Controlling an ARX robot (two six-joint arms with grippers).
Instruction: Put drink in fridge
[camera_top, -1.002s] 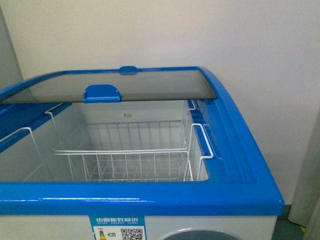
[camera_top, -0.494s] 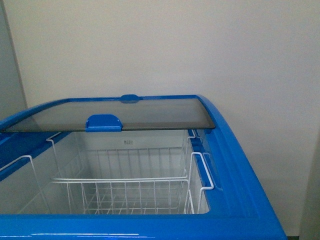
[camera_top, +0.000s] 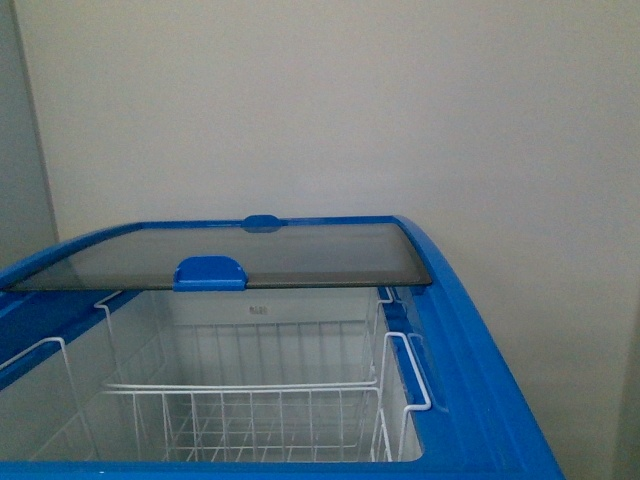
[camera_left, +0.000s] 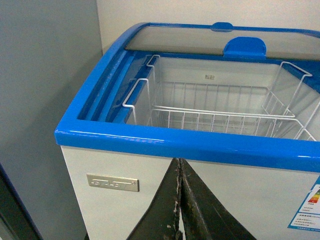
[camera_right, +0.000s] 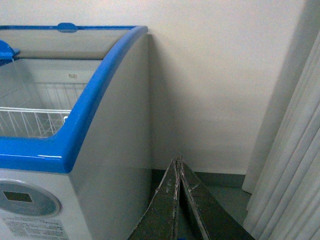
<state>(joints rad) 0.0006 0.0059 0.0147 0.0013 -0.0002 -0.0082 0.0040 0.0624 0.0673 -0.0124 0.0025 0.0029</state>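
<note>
The fridge (camera_top: 480, 370) is a white chest freezer with a blue top rim, seen from the front. Its front half stands uncovered, with the glass lid (camera_top: 300, 255) and blue handle (camera_top: 210, 273) slid to the back. A white wire basket (camera_top: 250, 405) hangs inside with nothing in it. In the left wrist view my left gripper (camera_left: 179, 162) is shut with nothing in it, just below the fridge's front rim (camera_left: 165, 142). My right gripper (camera_right: 178, 161) is shut and empty, off the fridge's right side (camera_right: 117, 140), over the floor. The drink is out of view.
A tall grey cabinet (camera_left: 45, 115) stands close against the fridge's left side. A pale wall (camera_top: 330, 110) runs behind. White curtain folds (camera_right: 290, 150) hang at the right of the right gripper, above a grey floor (camera_right: 220, 200).
The front view has tilted upward: the fridge sits lower in the picture, its front rim and label have dropped out of sight, and more wall shows.
</note>
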